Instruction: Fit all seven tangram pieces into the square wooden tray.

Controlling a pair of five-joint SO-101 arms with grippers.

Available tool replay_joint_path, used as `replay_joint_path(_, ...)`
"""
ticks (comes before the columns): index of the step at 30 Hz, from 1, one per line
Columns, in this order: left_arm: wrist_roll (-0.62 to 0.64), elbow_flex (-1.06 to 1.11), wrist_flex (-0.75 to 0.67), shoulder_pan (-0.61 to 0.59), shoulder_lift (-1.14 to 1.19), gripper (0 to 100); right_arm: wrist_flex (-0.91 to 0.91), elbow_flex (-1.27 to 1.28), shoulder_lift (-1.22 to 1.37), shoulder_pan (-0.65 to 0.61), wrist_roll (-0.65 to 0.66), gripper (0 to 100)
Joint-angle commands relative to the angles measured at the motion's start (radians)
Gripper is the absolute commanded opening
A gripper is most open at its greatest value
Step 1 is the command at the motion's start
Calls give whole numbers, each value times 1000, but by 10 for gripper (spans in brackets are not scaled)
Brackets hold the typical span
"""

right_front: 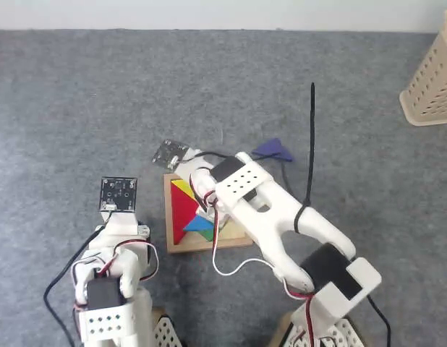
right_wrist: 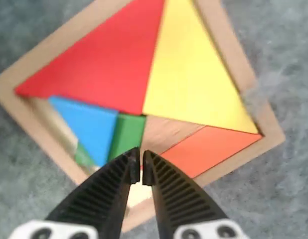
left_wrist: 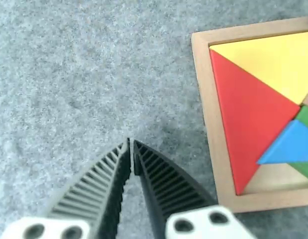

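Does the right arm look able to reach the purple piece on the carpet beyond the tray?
Probably yes. The purple piece lies on bare carpet just past the tray, with nothing on top of it, and the right gripper hangs over the tray. Its jaws are shut, so they must open first.

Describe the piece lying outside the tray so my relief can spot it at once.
Find the square wooden tray in the middle of the grey carpet, under the right arm. Past its far right corner, beside the black cable, lies a dark purple piece. Unlike the others, it sits on bare carpet.
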Motion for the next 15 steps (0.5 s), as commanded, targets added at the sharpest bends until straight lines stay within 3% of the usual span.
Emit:
replay_joint_path(1, -6, -5, 5, -3, -12, 12, -51, -11, -13, 10, -57, 7)
replay_joint_path(15, -6, -5, 5, -3, -12, 12, -16, 0, -16, -101, -68, 6)
